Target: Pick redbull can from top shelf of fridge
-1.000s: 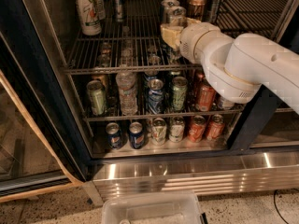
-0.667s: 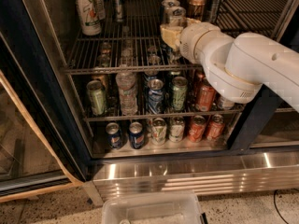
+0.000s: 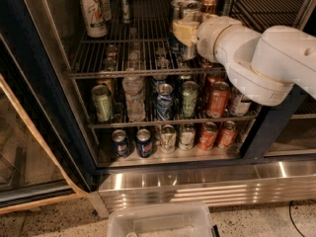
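Note:
The fridge [image 3: 47,90] stands open, its dark frame around wire racks of drinks. Just above the top shelf [image 3: 123,72], a tall silver redbull can [image 3: 183,11] with blue low down is upright near the middle right. My gripper [image 3: 185,33], cream coloured at the end of the white arm [image 3: 256,58], reaches in from the right and is closed around this can, covering its middle. The can is lifted just off the rack.
A white-green 7up can [image 3: 93,14] and a slim dark can [image 3: 125,3] stand at the shelf's back left, with bronze cans [image 3: 209,1] behind my gripper. Lower racks hold several cans and a water bottle [image 3: 134,95]. Below are the ribbed steel base [image 3: 197,184] and a plastic bin [image 3: 158,222]. The glass door [image 3: 19,147] hangs open on the left.

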